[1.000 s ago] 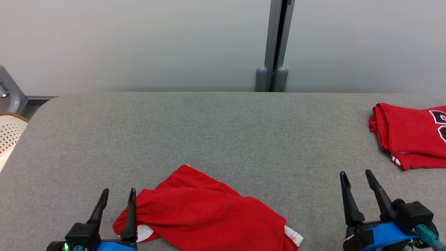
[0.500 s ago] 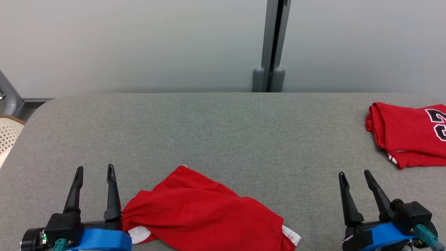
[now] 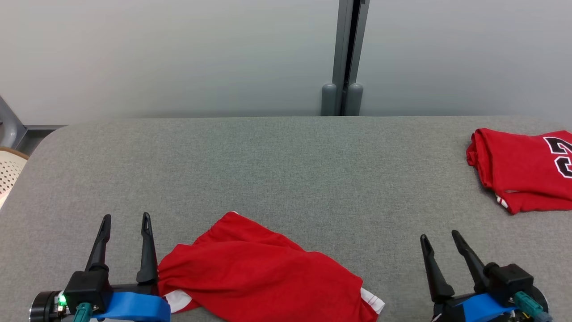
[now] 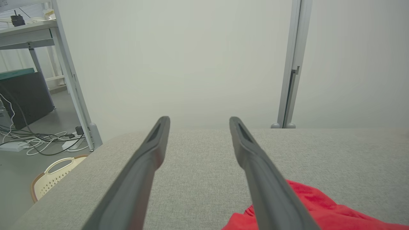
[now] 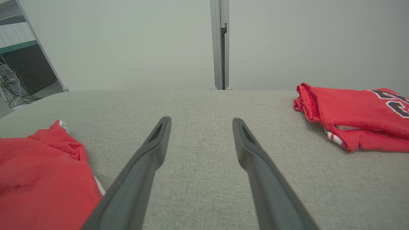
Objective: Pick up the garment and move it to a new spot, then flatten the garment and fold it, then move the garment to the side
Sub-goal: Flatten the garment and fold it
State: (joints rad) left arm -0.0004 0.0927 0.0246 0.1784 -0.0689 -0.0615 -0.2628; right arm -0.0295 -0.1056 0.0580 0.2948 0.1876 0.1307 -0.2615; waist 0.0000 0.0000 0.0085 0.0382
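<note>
A rumpled red garment with white trim (image 3: 263, 273) lies at the near middle of the grey table (image 3: 286, 170); it shows in the left wrist view (image 4: 319, 207) and the right wrist view (image 5: 38, 179). My left gripper (image 3: 126, 219) stands open just left of the garment, its right finger beside the cloth's edge, nothing between the fingers. My right gripper (image 3: 440, 237) is open over bare table to the garment's right, well apart from it. The left gripper (image 4: 198, 120) and right gripper (image 5: 201, 120) look empty in their own wrist views.
A folded red jersey with dark numerals (image 3: 523, 167) lies at the table's far right, also in the right wrist view (image 5: 354, 111). A perforated cream basket (image 3: 8, 167) stands off the table's left edge. A grey wall post (image 3: 344, 58) rises behind the table.
My left gripper moved left off the garment's edge and further up the view, then held. My right gripper slid slightly left and down. The camera shifted a little to the right.
</note>
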